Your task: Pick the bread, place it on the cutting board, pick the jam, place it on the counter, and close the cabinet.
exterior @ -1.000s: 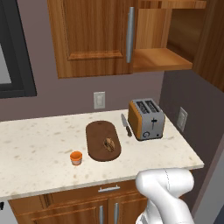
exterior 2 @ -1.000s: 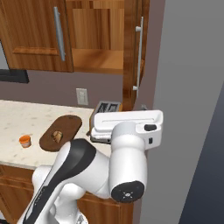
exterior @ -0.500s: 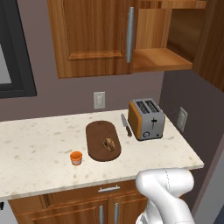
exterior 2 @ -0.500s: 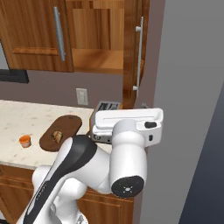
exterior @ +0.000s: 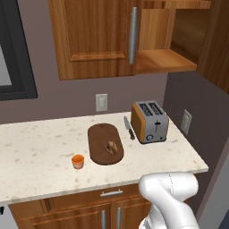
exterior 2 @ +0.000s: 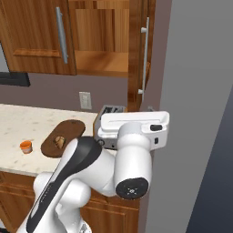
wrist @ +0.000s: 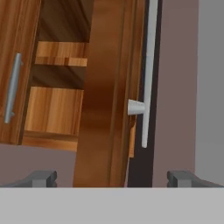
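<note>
Kitchen scene: a long pale cream counter (exterior: 36,152) of brown-speckled stone runs across the left base view, over wooden drawers with short silver pulls. Your dark brown oval cutting board (exterior: 105,143) lies flat near the middle of it, and the bread (exterior: 111,147), a small dark ring-like pastry with tan spots, sits on the board's right half. The jam (exterior: 78,161), a squat orange jar, stands on the counter just beside the board's lower left edge, apart from it. A boxy orange-and-silver toaster (exterior: 150,121) with two top slots stands to the right of the board, and a dark-handled knife (exterior: 129,128) lies between them.

Above, the reddish-brown wooden cabinet (exterior: 96,38) has its left panelled door shut, a vertical silver bar handle on it. Its right door (exterior 2: 138,50) stands swung open, baring a smooth wooden shelf inside.

Your gripper (wrist: 113,178) faces that open door edge-on in the hand view, with the door's long silver bar handle (wrist: 148,72) straight ahead. Its two dark fingertips (wrist: 40,178) are spread wide apart, with nothing between them.
</note>
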